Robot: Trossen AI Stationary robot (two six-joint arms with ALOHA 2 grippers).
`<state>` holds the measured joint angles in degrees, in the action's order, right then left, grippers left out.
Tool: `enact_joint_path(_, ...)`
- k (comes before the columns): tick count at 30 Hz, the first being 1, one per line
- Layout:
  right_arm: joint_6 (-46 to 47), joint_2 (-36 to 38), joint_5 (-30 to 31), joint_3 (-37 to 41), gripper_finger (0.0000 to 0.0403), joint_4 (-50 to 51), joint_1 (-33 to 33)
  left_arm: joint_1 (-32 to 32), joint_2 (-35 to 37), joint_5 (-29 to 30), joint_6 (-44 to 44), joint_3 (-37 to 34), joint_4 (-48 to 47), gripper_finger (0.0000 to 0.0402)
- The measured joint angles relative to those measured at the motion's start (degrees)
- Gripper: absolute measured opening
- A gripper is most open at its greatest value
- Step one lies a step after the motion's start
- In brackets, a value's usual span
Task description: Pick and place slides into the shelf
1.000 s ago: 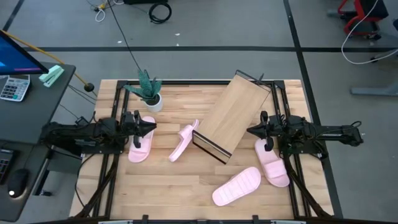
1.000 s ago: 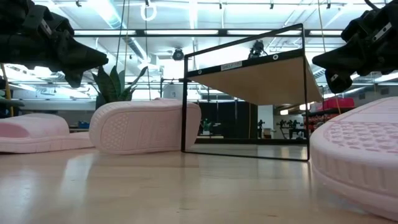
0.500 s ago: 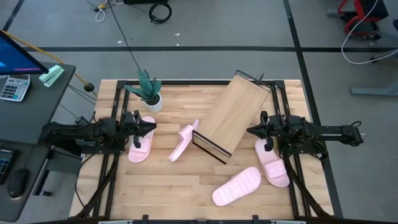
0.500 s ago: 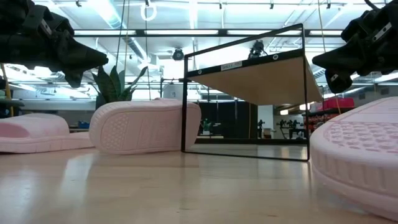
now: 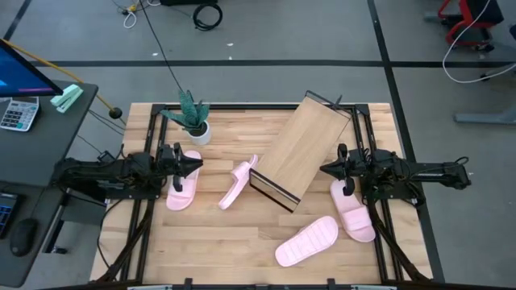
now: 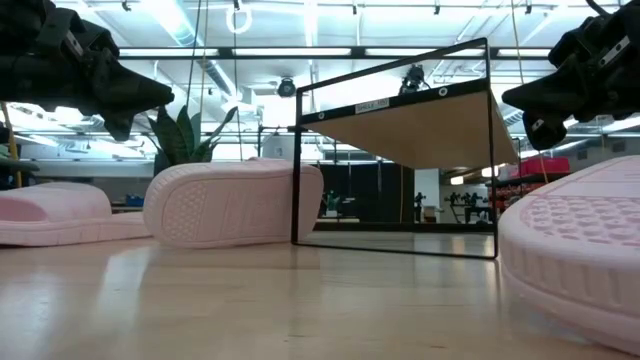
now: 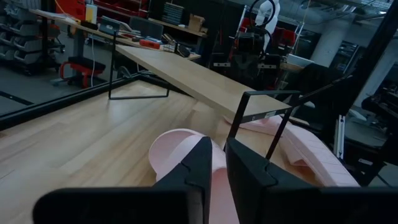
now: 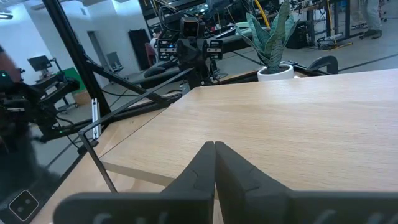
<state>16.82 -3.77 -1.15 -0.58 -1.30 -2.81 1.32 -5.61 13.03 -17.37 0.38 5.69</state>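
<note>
Four pale pink slides lie on the wooden table. One slide (image 5: 182, 187) lies flat at the left, and another (image 5: 238, 182) stands on its side edge beside the shelf. Two more slides (image 5: 308, 240) (image 5: 355, 211) lie flat at the near right. The shelf (image 5: 302, 149), a slanted light-wood board on a thin black frame, stands in the middle. My left gripper (image 5: 197, 164) hovers level above the left slide, its fingers (image 7: 205, 155) a narrow gap apart with nothing between them. My right gripper (image 5: 322, 170) hovers level beside the shelf's right side, shut and holding nothing.
A potted plant (image 5: 193, 121) stands at the table's far left corner. A desk with a calculator (image 5: 18, 113) sits beyond the table's left edge. Bare tabletop (image 5: 218, 242) lies at the near left.
</note>
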Motion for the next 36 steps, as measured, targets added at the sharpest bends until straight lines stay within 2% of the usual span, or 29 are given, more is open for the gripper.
enact_joint_path(36, -0.01, 0.01, 0.0, 0.01, 0.0014, 0.0, 0.0, -0.02, -0.01, 0.0, -0.01, -0.01, 0.02, 0.0061)
